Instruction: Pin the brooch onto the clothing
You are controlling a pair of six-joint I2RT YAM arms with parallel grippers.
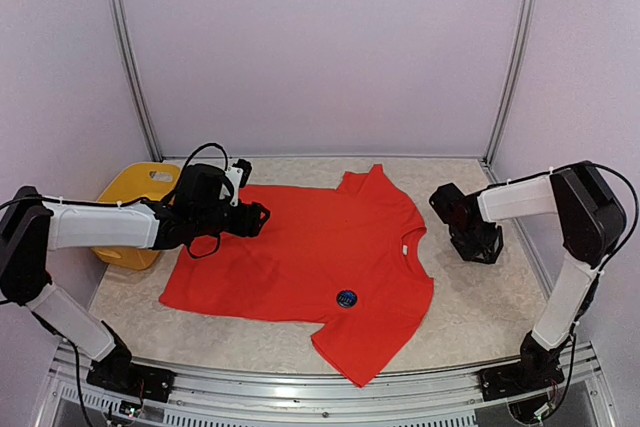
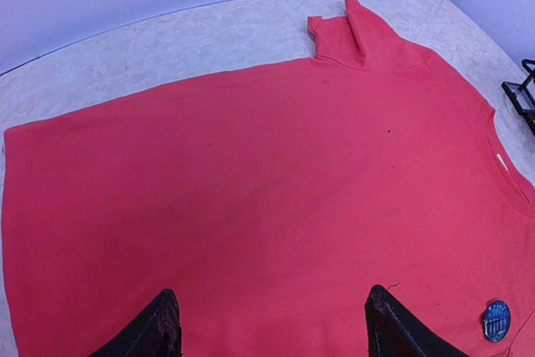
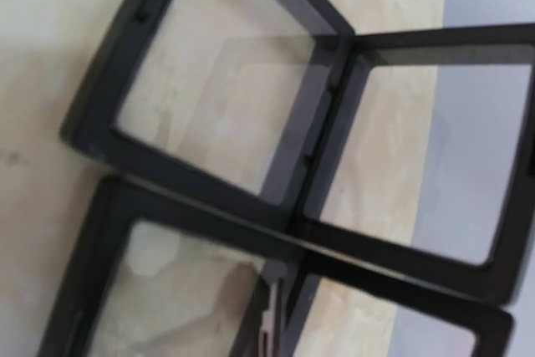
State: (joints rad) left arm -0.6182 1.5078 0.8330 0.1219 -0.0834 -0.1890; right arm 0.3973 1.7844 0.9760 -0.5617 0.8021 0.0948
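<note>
Above the clothing (image 1: 300, 247), left gripper (image 2: 272, 307) wide, empty; brooch (image 2: 496, 321) on it. Right wrist view alone resolves clear-paned frames (image 3: 326, 98); right gripper (image 1: 462, 219) unreadable.

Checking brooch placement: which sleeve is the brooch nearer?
The lower sleeve in the overhead view; the brooch lies close beside it, far from the upper sleeve.
</note>
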